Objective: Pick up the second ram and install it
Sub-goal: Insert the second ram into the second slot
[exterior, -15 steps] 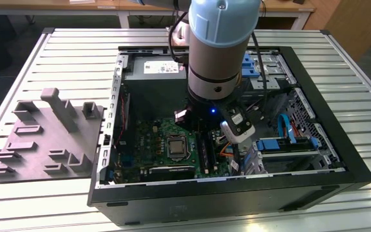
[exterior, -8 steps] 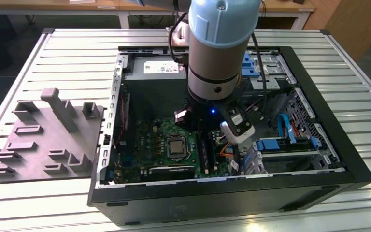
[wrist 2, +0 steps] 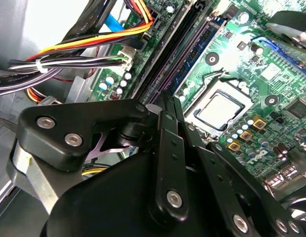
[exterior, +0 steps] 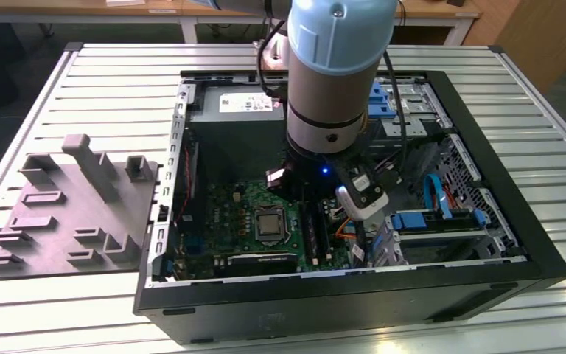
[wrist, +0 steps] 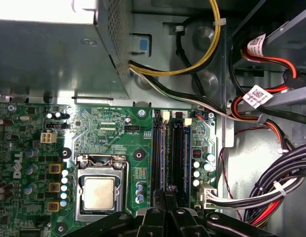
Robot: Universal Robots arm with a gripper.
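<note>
I stand beside the open computer case, and the arm reaches down into it. In the exterior view the wrist is over the motherboard, at about 2 o'clock from the processor.

In both wrist views the gripper has its two fingers pressed together, with no gap that I can see. The tips hang just over the black slot strips, close to one end of them.

A thin dark-blue stick, which I take for the second ram, stands on its edge along these slots, beside the processor socket. It is not pinched between the fingers. I cannot tell if the tips touch its edge, or if it is seated fully.

In my judgement the step in hand is the pressing of the stick into its slot. To do this well, the closed tips should meet the upper edge squarely and push straight down, not at a slant, so the stick does not lean against the neighbouring slot. The bundle of cables lies near the slots on the side away from the processor, and the fingers should keep apart from it. The grey power supply sits at 12 o'clock of the board, well apart from the work.
</note>
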